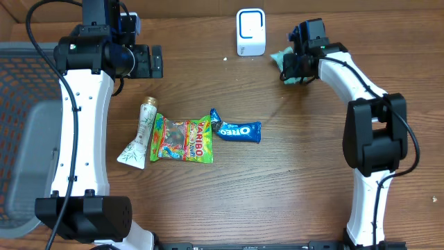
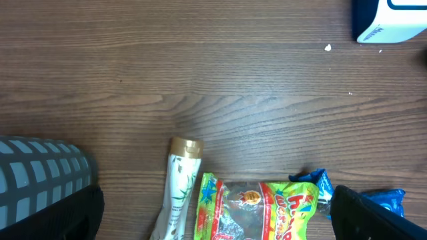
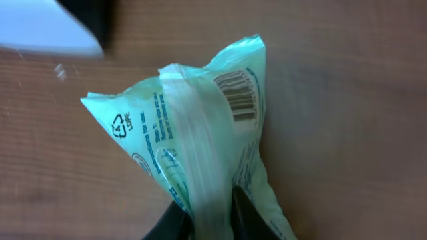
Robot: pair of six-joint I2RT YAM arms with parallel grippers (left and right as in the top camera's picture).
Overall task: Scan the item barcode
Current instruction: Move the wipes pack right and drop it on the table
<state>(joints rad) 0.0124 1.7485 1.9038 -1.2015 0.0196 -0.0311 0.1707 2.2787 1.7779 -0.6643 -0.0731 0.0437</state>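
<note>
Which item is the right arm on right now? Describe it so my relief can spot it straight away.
Find the white device at the table's far edge; just right of it sits the pale green packet, pinched by the right arm's fingers. Unlike the Haribo bag, Oreo pack and tube mid-table, it is plain mint plastic with a barcode and LDPE recycling mark.
</note>
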